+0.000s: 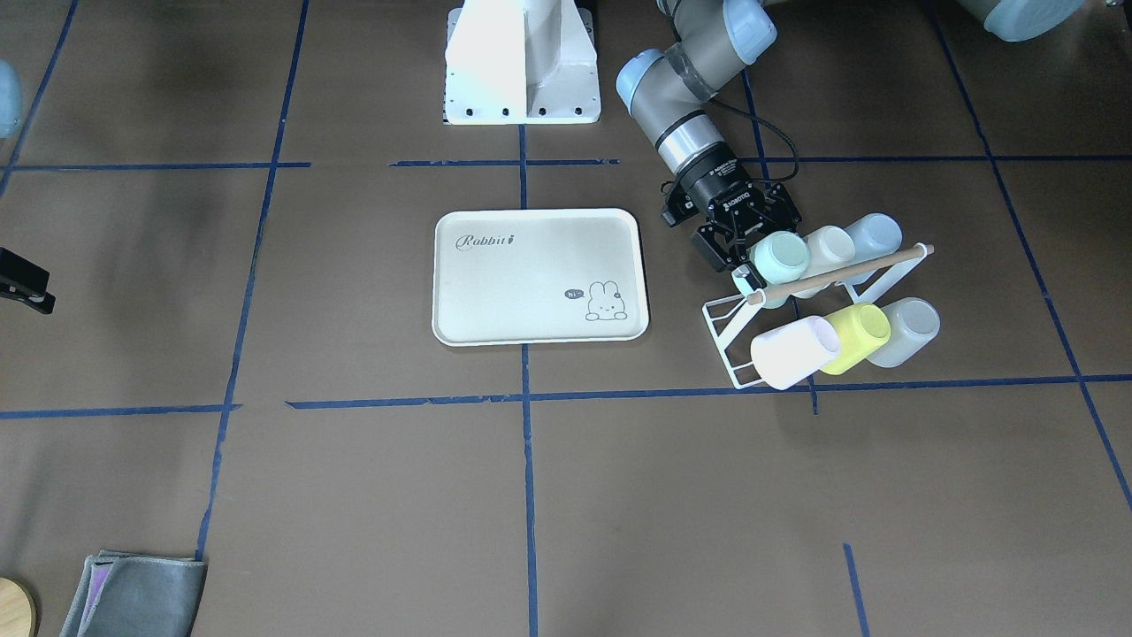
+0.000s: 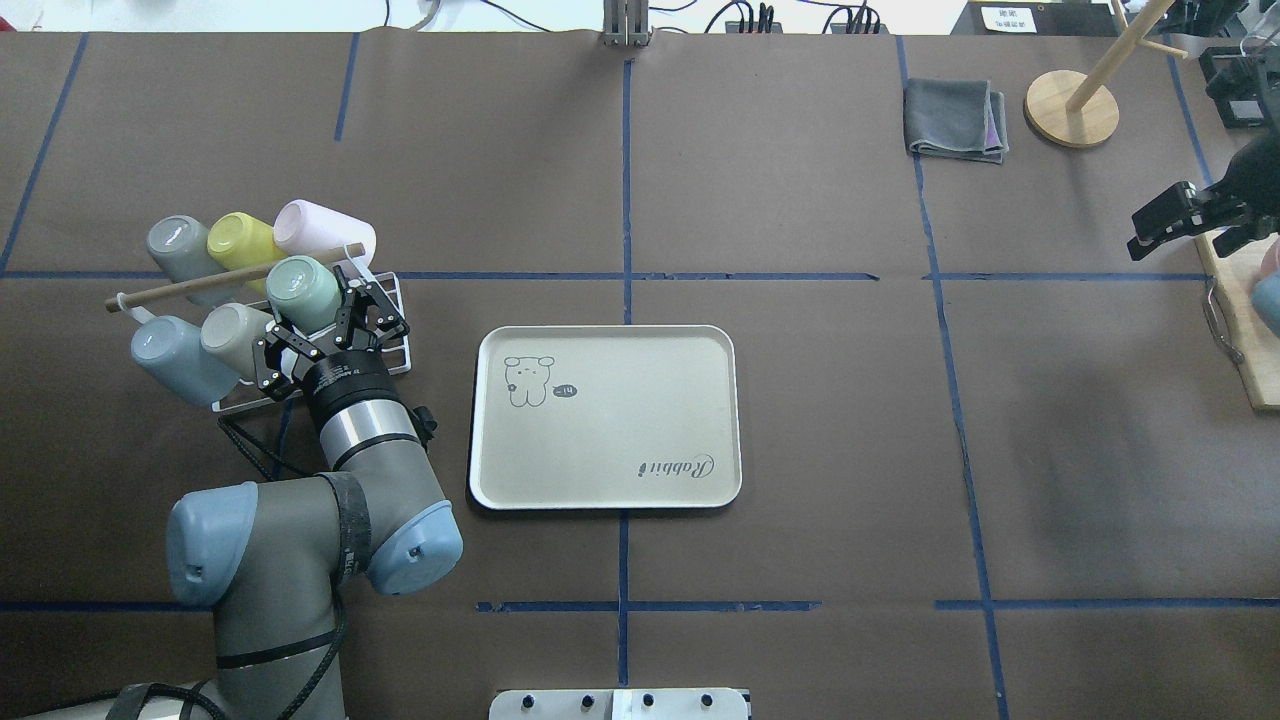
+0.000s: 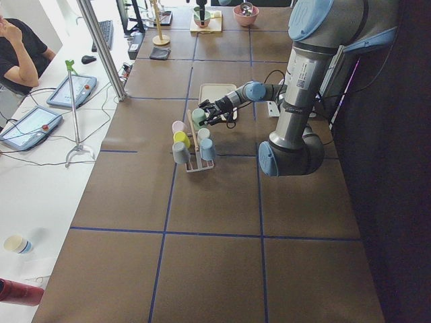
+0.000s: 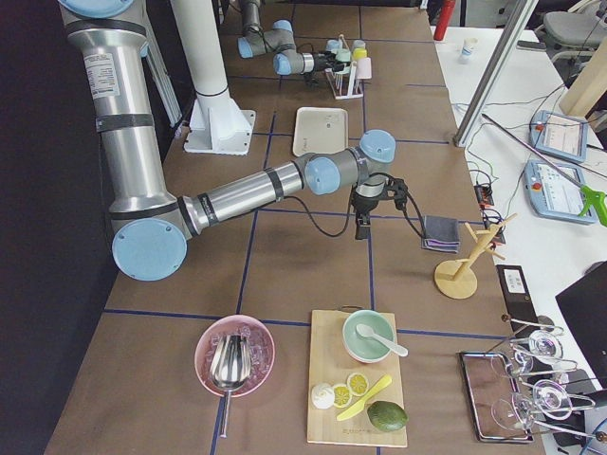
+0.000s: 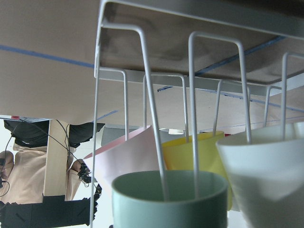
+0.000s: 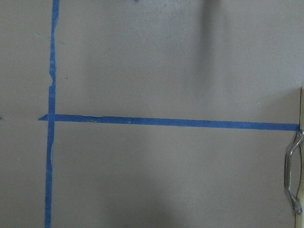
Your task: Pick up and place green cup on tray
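The green cup [image 1: 780,257] is mint, mouth-down on a prong at the tray-side end of a white wire rack [image 1: 721,323]. It also shows in the overhead view [image 2: 303,292] and, from below, in the left wrist view [image 5: 168,202], with rack wires running into its mouth. My left gripper [image 1: 759,252] has a finger on each side of the cup and is shut on it. The cream tray [image 1: 539,276] with the bunny drawing lies flat beside the rack, with nothing on it. My right gripper [image 2: 1150,232] hovers far off at the table's other end; it is open.
The rack also holds cream [image 1: 831,248], pale blue [image 1: 875,234], white-pink [image 1: 793,351], yellow-green [image 1: 856,336] and grey [image 1: 906,330] cups, with a wooden rod [image 1: 840,272] across it. A grey cloth [image 2: 955,120], a wooden stand [image 2: 1072,108] and a cutting board [image 2: 1245,330] lie near the right arm.
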Robot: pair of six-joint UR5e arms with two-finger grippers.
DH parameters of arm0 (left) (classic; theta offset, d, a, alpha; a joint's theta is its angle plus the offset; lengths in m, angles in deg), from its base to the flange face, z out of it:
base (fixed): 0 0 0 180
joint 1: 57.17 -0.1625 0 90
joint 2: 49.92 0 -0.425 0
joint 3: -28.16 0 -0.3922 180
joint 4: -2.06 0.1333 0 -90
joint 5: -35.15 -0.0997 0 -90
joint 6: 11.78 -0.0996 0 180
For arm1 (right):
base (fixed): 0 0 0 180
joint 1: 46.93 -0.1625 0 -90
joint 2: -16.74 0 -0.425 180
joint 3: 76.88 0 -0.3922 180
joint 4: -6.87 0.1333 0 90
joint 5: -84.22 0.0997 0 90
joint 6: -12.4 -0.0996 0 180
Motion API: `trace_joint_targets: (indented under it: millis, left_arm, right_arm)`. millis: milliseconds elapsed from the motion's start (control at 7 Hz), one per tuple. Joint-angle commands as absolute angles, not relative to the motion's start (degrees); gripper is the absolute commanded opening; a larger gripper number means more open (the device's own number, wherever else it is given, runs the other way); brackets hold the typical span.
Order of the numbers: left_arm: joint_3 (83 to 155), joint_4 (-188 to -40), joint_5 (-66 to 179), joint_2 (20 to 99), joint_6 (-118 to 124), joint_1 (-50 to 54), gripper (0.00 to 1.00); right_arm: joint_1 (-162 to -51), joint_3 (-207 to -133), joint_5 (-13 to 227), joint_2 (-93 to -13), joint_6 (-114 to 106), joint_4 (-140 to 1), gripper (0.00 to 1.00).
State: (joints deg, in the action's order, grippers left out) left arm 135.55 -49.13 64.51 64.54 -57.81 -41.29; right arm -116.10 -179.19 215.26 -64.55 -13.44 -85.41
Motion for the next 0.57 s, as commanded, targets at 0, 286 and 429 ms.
trace_joint_targets:
  millis: [0,286,429]
  left_arm:
    - [140.8,-44.47,64.5,64.42,-57.74,-41.35,0.31]
    - [145.56,-43.56,64.5,63.12,-57.83,-41.09,0.31]
    - [149.76,-43.12,64.5,62.84,-57.83,-40.57,0.31]
  right_arm:
    - [-116.1,-179.18,215.26,-64.56,-13.44,-85.41,1.0]
    - [-116.1,-179.27,215.26,-64.56,-13.44,-85.41,1.0]
    - [-116.1,-179.27,215.26,-64.56,-13.44,-85.41,1.0]
